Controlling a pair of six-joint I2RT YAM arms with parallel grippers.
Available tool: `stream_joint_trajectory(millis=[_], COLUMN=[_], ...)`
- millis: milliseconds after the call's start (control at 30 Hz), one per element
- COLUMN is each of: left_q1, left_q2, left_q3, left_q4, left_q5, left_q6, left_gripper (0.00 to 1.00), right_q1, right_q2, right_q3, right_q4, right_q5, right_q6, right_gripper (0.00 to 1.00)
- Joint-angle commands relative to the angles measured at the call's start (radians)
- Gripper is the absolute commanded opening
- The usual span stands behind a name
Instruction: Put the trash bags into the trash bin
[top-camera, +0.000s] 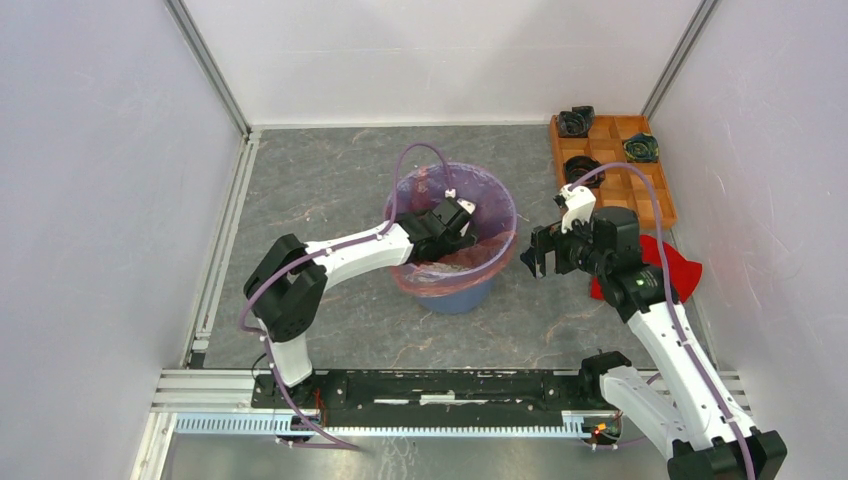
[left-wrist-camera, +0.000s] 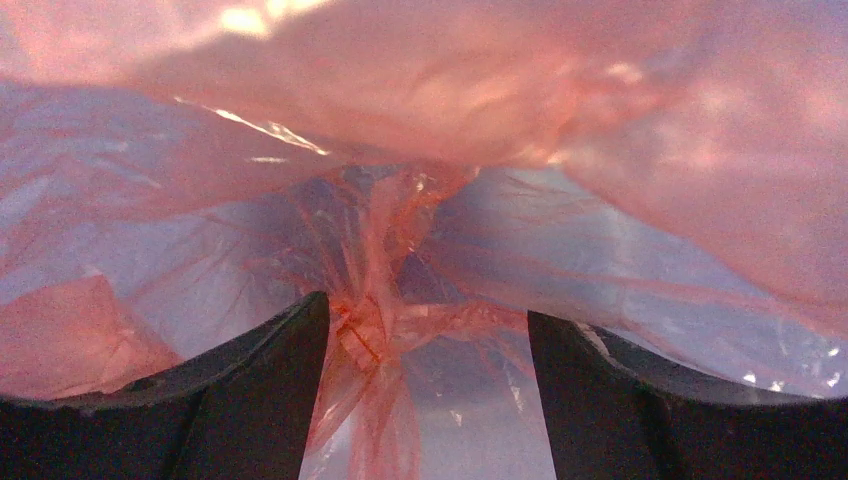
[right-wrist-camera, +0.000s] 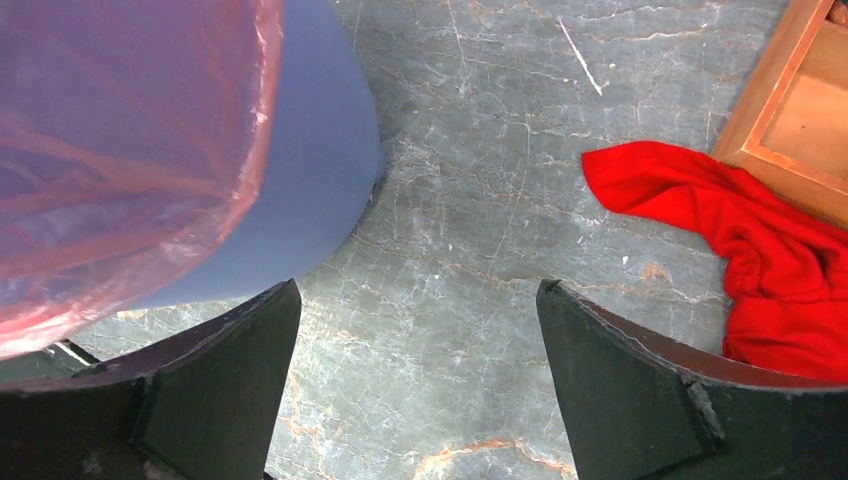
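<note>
The bag (top-camera: 421, 190) lines the bin (top-camera: 462, 296) and folds over its rim, the left gripper (left-wrist-camera: 425, 328) is inside with jaws apart, a twisted strand between them, and the right gripper (top-camera: 532, 258) hangs beside the bin, jaws also apart.

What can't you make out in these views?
Top view: tips of the left gripper, hidden in the trash bin by its wrist.
Left wrist view: bin floor, veiled by the trash bag.
Top view: black items in the orange tray, too small to identify.
Right wrist view: red cloth, cut off by the right edge.
</note>
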Motion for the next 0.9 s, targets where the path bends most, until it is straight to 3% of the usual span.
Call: stream_joint_trajectory(millis=[0,200,567,867], left_q1=[0.015,0.017,0.017,0.014], left_q2=[0.033,0.031,-0.144,-0.226], left_q3=[-0.022,-0.001,0.071,0.051], left_q4=[0.072,0.057,-0.023,-0.022], left_q5=[0.047,0.069,0.103,0.144], left_q6=[-0.030,-0.022,-0.012,-0.021], left_gripper=[0.80,0.81,0.87,0.86], right_q1=[0.003,0.003,0.003,0.003], right_q2=[0.001,0.000,0.009,0.007], right_q3=[-0.021,-0.020,-0.029,-0.057], right_q4=[0.037,0.033,0.044,0.072], right_q5=[-0.016,-0.013,-0.019,-0.033], right_q6=[0.000,0.005,0.016,0.026], right_gripper=[0.95,0.95,0.96,0.96])
